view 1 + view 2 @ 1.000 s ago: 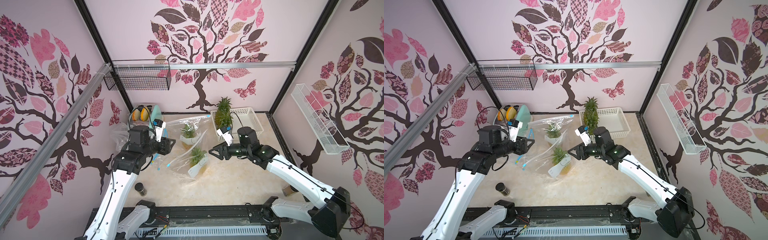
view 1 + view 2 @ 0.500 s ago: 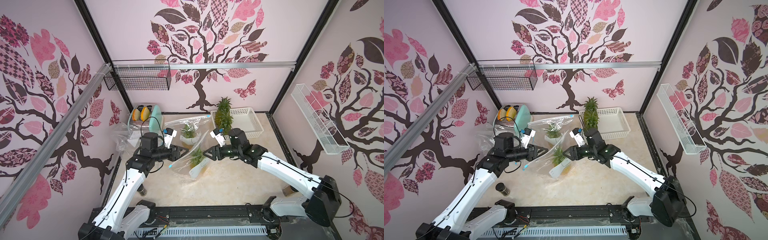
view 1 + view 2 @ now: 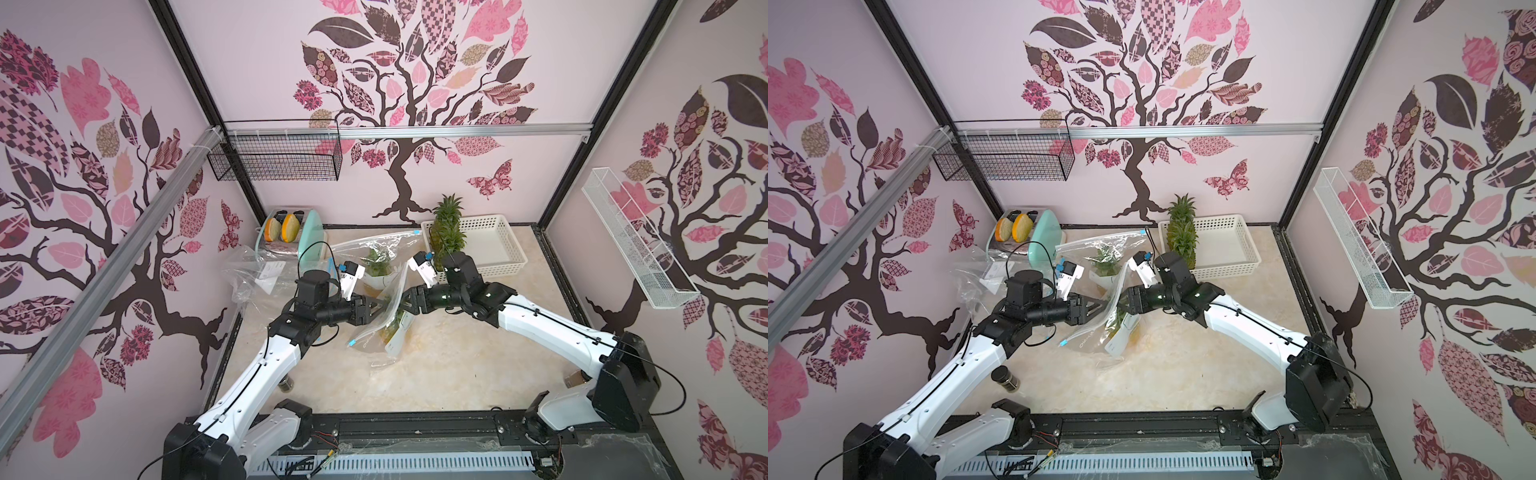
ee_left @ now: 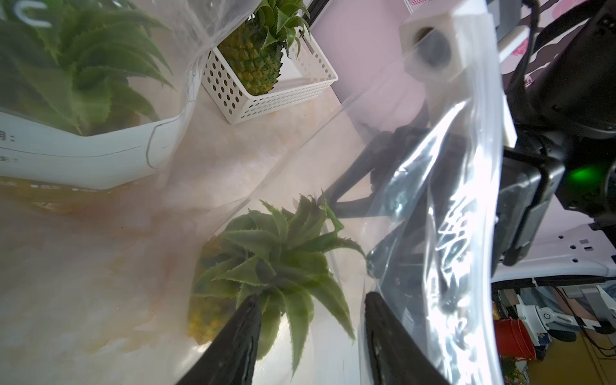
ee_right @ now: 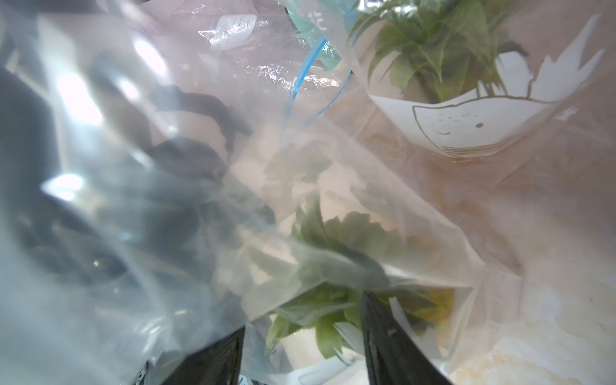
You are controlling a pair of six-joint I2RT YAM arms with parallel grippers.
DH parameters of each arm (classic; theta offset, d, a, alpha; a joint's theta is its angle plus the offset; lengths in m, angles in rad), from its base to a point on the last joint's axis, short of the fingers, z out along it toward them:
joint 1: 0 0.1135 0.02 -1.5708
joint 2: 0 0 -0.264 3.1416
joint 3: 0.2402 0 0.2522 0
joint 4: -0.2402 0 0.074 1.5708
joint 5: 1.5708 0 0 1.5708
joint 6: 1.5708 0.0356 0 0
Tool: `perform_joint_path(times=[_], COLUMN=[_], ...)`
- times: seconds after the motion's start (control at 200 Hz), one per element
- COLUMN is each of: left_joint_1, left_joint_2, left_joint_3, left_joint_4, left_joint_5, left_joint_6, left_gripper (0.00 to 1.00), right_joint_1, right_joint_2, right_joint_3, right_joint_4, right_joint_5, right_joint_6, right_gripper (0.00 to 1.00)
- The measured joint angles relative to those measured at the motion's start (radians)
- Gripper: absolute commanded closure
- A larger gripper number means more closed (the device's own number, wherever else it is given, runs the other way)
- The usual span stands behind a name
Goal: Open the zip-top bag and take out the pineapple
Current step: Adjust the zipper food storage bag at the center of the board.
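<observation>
1. Fruit first: the pineapple [image 3: 395, 321] is lying inside the clear zip-top bag [image 3: 372, 338] at the middle of the table [image 3: 457, 365], its green crown pointing up toward the two arms. It is not yet coming out.
2. Around it, the bag's film is standing up in a loose sheet, and the blue slider [image 3: 352, 343] is sitting at the near-left end, apart from both pincers.
3. From the left, the left gripper [image 3: 376, 309] is reaching in with its jaws spread. In its wrist view, film is draping over one finger [image 4: 386, 330], but nothing visible is being pinched.
4. From the right, the right gripper [image 3: 405, 301] is facing it, jaws likewise released, with plastic lying across the gap. Whether it is working inside the mouth or outside the film, I cannot tell.
5. Just behind, a second bag [image 3: 365, 245] is holding another fruit, and a bare one is standing in the white basket [image 3: 505, 253] at the far right.
6. Judging the risk: jaws closing here could be catching both layers together, or a crown leaf, so the pull would be dragging the whole bag instead of parting it. The slippery film could also be sliding free, and the second bag could be snagging.
</observation>
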Motion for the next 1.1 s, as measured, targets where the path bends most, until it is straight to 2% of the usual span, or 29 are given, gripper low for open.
perform_joint_path(times=[0.14,0.345,0.535,0.665,0.785,1.1], left_joint_1=[-0.009,-0.055,-0.069,-0.075,-0.079,-0.083], left_joint_2=[0.017,0.058,0.077,0.079,0.075,-0.013], left_joint_3=[-0.018,-0.019,-0.019,-0.019,-0.019,-0.017], left_joint_4=[0.060,0.122,0.156,0.162,0.159,0.077], left_joint_5=[0.000,-0.009,-0.022,-0.023,-0.023,-0.055], left_joint_6=[-0.035,-0.071,-0.077,-0.080,-0.079,-0.027], left_gripper=[0.56,0.83,1.00,1.00,1.00,1.00], right_joint_1=[0.003,0.002,-0.002,0.000,0.003,0.003], right_joint_2=[0.023,0.062,0.068,0.068,0.068,0.000], right_joint_3=[0.012,0.013,0.013,0.013,0.013,-0.036], right_joint_4=[0.011,0.032,0.043,0.058,0.071,0.082], right_joint_5=[-0.002,-0.004,0.000,-0.010,-0.017,0.004], right_joint_6=[0.003,0.014,0.026,0.035,0.042,0.021], right_gripper=[0.45,0.56,0.73,0.88,0.98,1.00])
